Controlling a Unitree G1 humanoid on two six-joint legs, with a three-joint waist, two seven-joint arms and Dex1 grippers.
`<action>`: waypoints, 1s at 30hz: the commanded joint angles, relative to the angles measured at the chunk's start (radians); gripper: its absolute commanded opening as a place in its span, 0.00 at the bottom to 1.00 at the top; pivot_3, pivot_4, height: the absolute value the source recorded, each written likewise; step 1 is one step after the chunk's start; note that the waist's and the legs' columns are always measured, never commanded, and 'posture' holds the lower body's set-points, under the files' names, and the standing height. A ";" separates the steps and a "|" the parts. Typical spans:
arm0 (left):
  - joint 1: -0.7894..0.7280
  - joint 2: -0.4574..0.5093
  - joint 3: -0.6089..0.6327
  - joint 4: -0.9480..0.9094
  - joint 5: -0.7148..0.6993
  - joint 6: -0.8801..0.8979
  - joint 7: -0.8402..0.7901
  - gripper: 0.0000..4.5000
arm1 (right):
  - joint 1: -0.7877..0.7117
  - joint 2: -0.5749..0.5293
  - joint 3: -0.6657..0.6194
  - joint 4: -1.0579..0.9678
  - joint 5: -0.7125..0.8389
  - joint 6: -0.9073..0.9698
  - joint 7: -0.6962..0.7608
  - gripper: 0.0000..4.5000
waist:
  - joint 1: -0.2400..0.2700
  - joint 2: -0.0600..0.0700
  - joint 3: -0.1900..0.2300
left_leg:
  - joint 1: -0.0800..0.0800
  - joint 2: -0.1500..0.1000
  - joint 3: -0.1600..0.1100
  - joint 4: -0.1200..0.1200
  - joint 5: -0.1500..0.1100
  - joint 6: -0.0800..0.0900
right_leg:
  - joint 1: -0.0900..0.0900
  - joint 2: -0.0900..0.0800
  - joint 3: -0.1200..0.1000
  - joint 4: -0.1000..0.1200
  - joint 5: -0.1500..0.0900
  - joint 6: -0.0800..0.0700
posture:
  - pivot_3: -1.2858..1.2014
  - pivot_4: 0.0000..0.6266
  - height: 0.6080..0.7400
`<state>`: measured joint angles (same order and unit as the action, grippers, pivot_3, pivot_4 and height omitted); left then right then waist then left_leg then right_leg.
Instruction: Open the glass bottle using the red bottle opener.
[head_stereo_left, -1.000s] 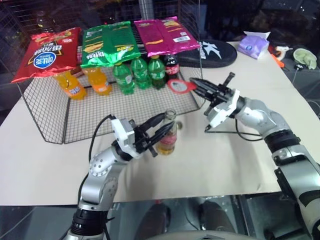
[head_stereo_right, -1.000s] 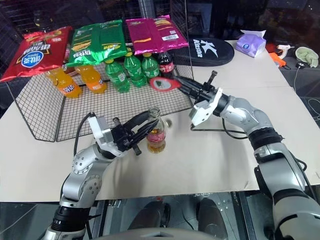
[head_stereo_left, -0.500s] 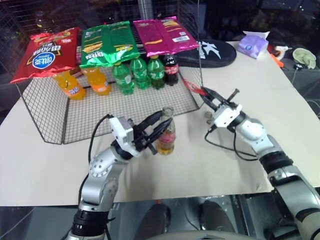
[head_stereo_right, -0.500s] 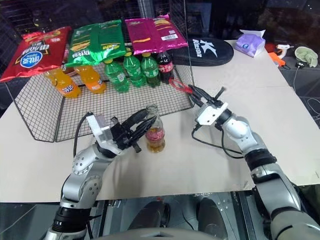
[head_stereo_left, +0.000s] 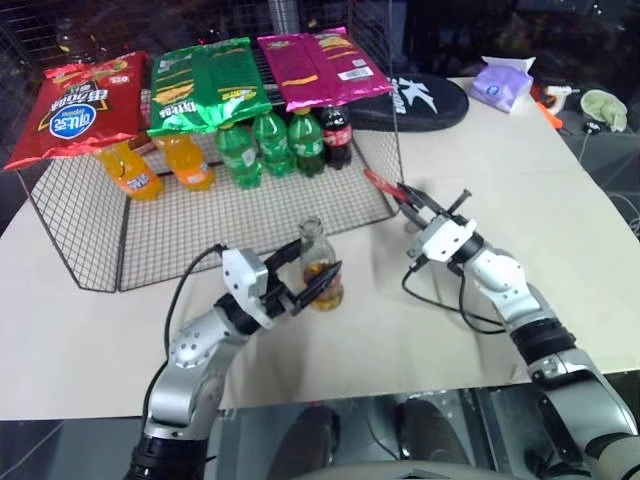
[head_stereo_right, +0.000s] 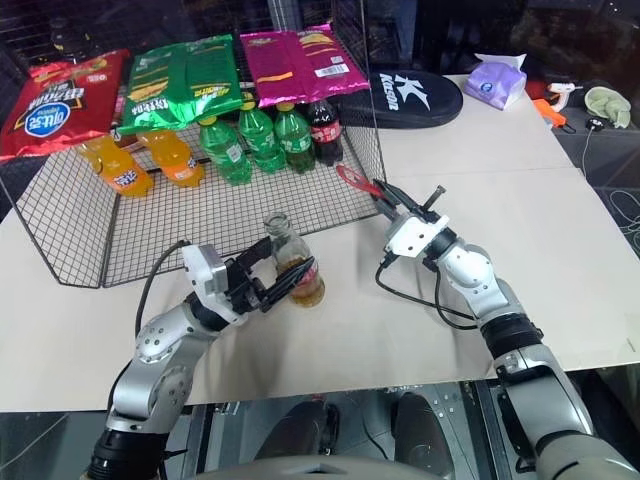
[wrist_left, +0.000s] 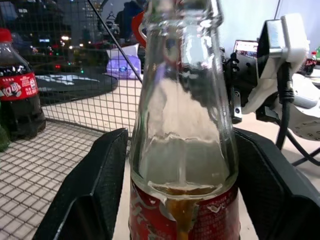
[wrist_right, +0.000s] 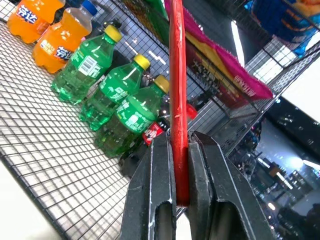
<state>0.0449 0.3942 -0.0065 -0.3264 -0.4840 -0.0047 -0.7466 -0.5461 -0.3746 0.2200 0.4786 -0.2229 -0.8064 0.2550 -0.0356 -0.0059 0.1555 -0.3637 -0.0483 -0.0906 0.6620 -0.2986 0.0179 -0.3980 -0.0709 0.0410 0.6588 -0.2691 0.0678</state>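
The glass bottle (head_stereo_left: 319, 268) leans to the left on the beige table, just in front of the wire rack, with amber liquid in its lower half and a red label. My left gripper (head_stereo_left: 312, 272) holds its body, a black finger (wrist_left: 95, 190) against the glass on each side. To the right of the bottle, my right gripper (head_stereo_left: 405, 196) is shut on the handle of the red bottle opener (head_stereo_left: 382, 182). The opener (wrist_right: 177, 100) sticks out edge-on past the fingers toward the rack, apart from the bottle.
A wire rack (head_stereo_left: 200, 225) holds orange soda bottles (head_stereo_left: 160, 165), green ones (head_stereo_left: 270, 145) and a cola bottle (head_stereo_left: 338, 135), with snack bags (head_stereo_left: 205, 85) lying on top. A black pouch (head_stereo_left: 425, 100) and a tissue pack (head_stereo_left: 505, 85) lie at the back right.
My left gripper has gone from the bottle's neck to its wider body and now holds it there, slightly lower. My right gripper has come down and rolled, turning the opener edge-on.
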 joint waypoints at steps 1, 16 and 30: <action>-0.001 0.008 0.020 -0.034 0.001 -0.008 -0.001 0.73 | -0.006 0.007 -0.025 -0.043 0.018 -0.002 -0.003 0.00 | 0.000 0.000 0.000 | 0.000 0.000 0.000 0.000 0.000 0.000 | 0.000 0.000 0.000 0.000 0.000 0.000 | 0.52 0.24 1.00; 0.048 0.021 0.018 -0.079 -0.043 0.012 -0.039 0.73 | 0.036 0.003 -0.035 -0.071 0.051 0.007 0.023 0.00 | -0.002 0.000 0.000 | 0.000 0.000 0.000 -0.002 0.000 0.000 | 0.000 0.000 0.000 -0.001 0.000 0.000 | 0.52 0.24 1.00; 0.248 0.106 0.110 -0.220 -0.093 0.043 -0.057 0.73 | 0.304 -0.090 -0.094 -0.476 0.450 0.444 0.265 0.00 | 0.002 0.000 0.001 | 0.000 0.001 0.000 -0.007 0.000 0.000 | -0.001 -0.002 0.001 -0.005 0.000 0.000 | 0.52 0.24 1.00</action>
<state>0.2659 0.4869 0.0730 -0.4863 -0.5542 0.0412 -0.8002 -0.2815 -0.4316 0.1529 0.1408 0.1112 -0.4865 0.4619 -0.0337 -0.0058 0.1561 -0.3641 -0.0476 -0.0906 0.6547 -0.2988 0.0182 -0.3988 -0.0727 0.0414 0.6532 -0.2693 0.0676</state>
